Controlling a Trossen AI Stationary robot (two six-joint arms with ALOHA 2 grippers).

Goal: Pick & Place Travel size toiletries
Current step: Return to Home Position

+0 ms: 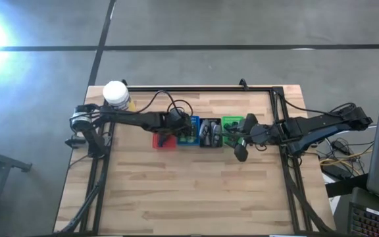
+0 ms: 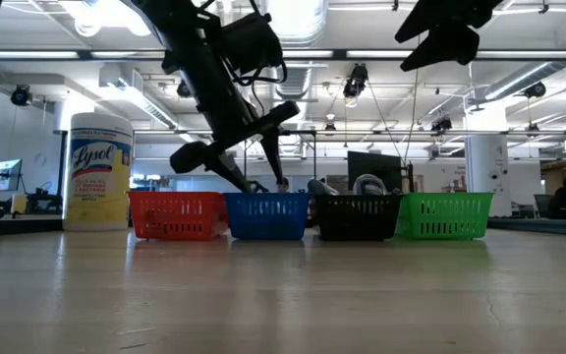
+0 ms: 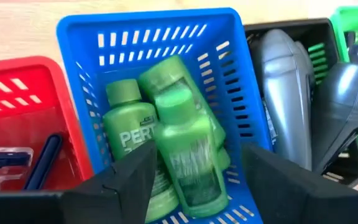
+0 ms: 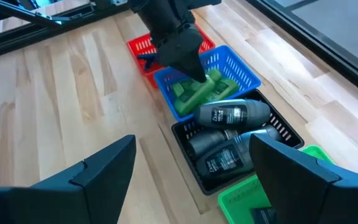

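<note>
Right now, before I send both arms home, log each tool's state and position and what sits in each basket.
left tool: open, empty, just above the blue basket
right tool: open, empty, high above the table, by the green basket
blue basket: at least three green bottles, piled
black basket: grey bottles, lying down
red basket: thin dark-blue items, kind unclear
green basket: contents cannot be told
Lysol jar: upright at a table corner on the left arm's side

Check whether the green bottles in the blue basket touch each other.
Touching. Left wrist view shows the green bottles piled in the blue basket, one lying across another.
</note>
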